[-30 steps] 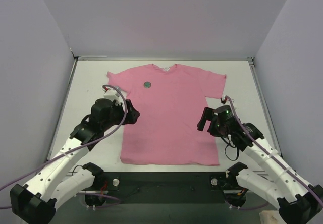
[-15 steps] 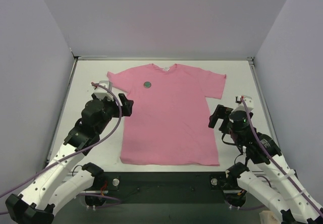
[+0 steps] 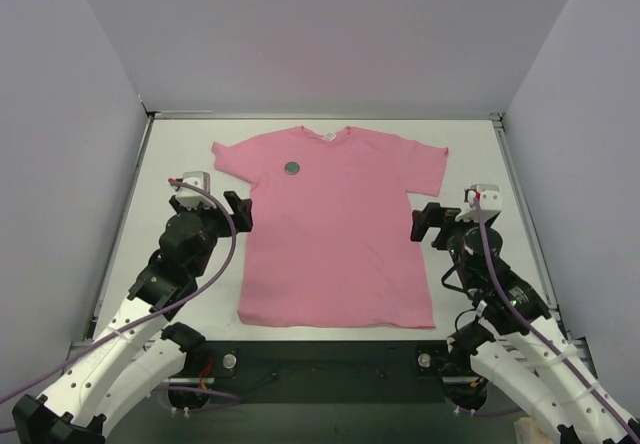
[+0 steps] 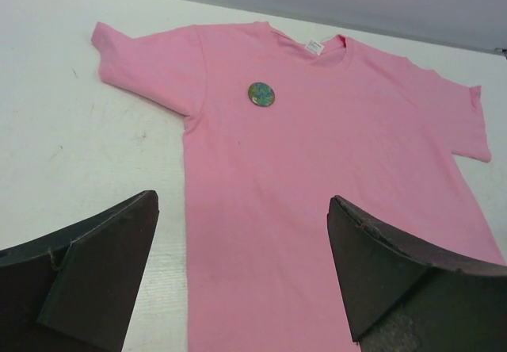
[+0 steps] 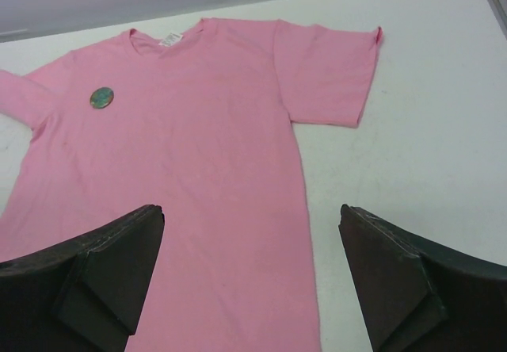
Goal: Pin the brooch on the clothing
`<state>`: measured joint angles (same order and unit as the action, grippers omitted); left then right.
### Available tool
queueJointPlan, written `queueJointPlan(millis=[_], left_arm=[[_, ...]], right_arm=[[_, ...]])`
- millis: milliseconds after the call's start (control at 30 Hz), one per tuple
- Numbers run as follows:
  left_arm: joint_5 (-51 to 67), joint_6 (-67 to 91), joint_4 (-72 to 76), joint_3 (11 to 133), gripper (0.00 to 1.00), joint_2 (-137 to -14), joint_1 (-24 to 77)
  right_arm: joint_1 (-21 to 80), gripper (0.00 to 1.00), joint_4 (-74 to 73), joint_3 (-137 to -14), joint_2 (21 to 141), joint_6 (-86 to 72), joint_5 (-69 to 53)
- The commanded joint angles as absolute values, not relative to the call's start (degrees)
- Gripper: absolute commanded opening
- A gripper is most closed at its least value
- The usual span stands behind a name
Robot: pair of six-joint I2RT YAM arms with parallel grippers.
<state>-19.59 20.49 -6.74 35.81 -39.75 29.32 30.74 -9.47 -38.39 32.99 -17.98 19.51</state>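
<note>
The pink T-shirt (image 3: 340, 224) lies flat on the white table, neck away from me. The small round dark green brooch (image 3: 291, 167) sits on its chest at the left. It also shows in the left wrist view (image 4: 261, 93) and in the right wrist view (image 5: 101, 97). My left gripper (image 3: 236, 211) is open and empty, at the shirt's left edge below the left sleeve. My right gripper (image 3: 428, 224) is open and empty, at the shirt's right edge below the right sleeve. Both are well short of the brooch.
The white table (image 3: 180, 154) is bounded by grey walls on the left, back and right. A raised metal rail (image 3: 520, 194) runs along the right side. The white neck label (image 4: 314, 45) shows at the collar.
Both arms have drawn back and outward from the shirt: the left gripper moved left and away, the right gripper moved right. The shirt and brooch have not moved.
</note>
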Motion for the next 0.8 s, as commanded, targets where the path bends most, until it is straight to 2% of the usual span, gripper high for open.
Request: queueJointPlan(millis=[0,133,400,767], left_arm=[[-24.3,20.1,-0.9,34.0,0.97,-38.1,29.4],[-26.4,20.6,2.3,31.8,0.97,-37.9,29.4],[-30.1,20.6,4.6,30.2,0.97,-39.3,29.4],[-38.4,20.4,8.2,26.3,0.97,-38.0,29.4]], right_arm=[[30.8,1.00,6.9,-31.3,28.6,-10.6,16.4],[30.8,1.00,16.6,-25.0,26.6,-8.3,16.3],[30.8,1.00,18.4,-25.1,32.9,-6.4,19.5],[30.7,1.00,30.1,-19.5,37.3,-4.7,24.9]])
